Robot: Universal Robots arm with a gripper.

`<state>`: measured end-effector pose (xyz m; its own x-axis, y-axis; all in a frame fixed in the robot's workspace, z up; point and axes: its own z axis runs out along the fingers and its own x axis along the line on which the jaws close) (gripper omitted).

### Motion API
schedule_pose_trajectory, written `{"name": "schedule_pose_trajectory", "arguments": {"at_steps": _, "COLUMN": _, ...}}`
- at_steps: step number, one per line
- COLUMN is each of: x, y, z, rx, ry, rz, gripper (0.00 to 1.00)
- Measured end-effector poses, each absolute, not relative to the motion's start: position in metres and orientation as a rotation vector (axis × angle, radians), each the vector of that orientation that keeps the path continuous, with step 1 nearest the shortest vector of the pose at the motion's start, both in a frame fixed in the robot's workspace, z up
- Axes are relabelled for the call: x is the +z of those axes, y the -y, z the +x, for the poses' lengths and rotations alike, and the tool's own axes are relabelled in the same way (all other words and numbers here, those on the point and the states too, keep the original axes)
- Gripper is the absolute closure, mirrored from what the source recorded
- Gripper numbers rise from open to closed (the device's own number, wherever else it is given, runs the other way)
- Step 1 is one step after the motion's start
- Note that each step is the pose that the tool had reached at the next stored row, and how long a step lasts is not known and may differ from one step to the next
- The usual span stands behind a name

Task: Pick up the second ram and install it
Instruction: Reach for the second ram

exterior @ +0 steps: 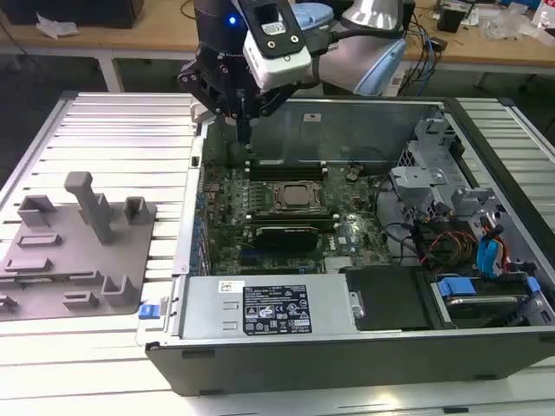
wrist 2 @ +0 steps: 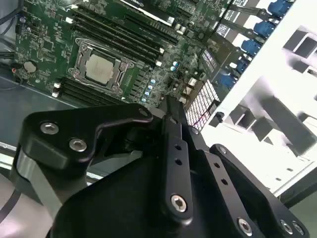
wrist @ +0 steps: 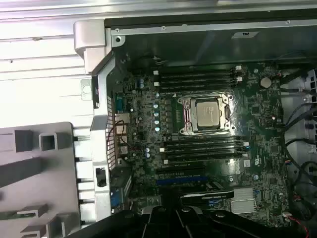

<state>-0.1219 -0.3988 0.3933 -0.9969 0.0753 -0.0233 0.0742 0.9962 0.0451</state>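
Black claw [exterior: 245, 128] pinched narrow above the open case [exterior: 347, 121]; anything between its tips is hidden. Case holds green motherboard [exterior: 227, 198], silver-framed processor [exterior: 297, 196].

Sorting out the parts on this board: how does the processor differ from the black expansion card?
The processor is square, the expansion card long and narrow. The processor is silver-framed, the expansion card black. Both sit on the green motherboard.

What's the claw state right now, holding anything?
Black claw: closed; cannot be told if holding anything thin; it hangs over the green motherboard.
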Motion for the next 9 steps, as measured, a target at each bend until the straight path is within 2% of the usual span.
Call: {"name": "schedule_pose_trajectory", "arguments": {"at_steps": 9, "x": 0.393, "y": 0.399, "z": -0.196, "rx": 0.069, "ry": -3.112, "rz": 0.117, "gripper": 0.89}}
